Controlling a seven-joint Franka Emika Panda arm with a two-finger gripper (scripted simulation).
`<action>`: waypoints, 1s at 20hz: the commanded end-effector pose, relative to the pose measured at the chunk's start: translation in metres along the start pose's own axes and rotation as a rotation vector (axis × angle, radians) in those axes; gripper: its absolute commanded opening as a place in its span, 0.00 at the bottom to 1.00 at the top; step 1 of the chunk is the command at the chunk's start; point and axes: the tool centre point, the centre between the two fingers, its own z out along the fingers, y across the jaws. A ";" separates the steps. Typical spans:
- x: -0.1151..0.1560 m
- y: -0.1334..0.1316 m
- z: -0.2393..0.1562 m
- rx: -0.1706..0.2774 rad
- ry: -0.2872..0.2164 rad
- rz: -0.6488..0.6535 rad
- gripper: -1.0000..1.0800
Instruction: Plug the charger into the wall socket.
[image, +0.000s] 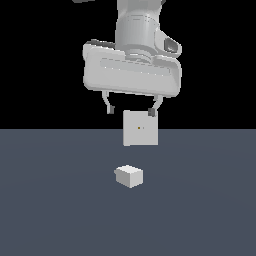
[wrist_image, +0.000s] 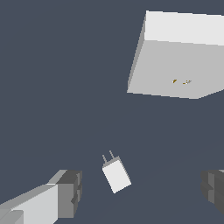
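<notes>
Exterior view shows the charger (image: 129, 176), a small white block, lying alone on the dark grey desk (image: 55, 210), roughly central in the picture, with a short stub on the side facing the exterior view's left. Nothing touches it. In the wrist view the charger (wrist_image: 116, 174) appears as a white block with two thin prongs sticking out of one end, lying tilted between the two fingertips but below them, with open desk (wrist_image: 57, 87) on every side.

Behind the charger in the exterior view stands the wall socket (image: 140, 128), a flat upright white square plate, larger than the block, with tiny dark and orange dots at its centre. It stands apart from the charger, further back on the desk. The wrist view shows the socket (wrist_image: 175, 65) as a thick slab seen from above, its face with the small orange marks turned toward the charger's side of the desk.

Above both hangs the pincer (image: 131, 107), its two fingers spread wide and holding nothing. In the exterior view only the right dark fingertip overlaps the socket's upper edge in the picture, well above the charger. The broad grey hand body (image: 131, 74) and the arm's wrist rise above it against the black background. In the wrist view the grey finger pads (wrist_image: 70, 192) sit at either side, well apart.
</notes>
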 end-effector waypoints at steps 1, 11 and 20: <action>-0.005 -0.002 0.006 0.007 0.021 -0.045 0.96; -0.022 -0.008 0.027 0.035 0.093 -0.202 0.96; -0.034 -0.011 0.045 0.060 0.152 -0.330 0.96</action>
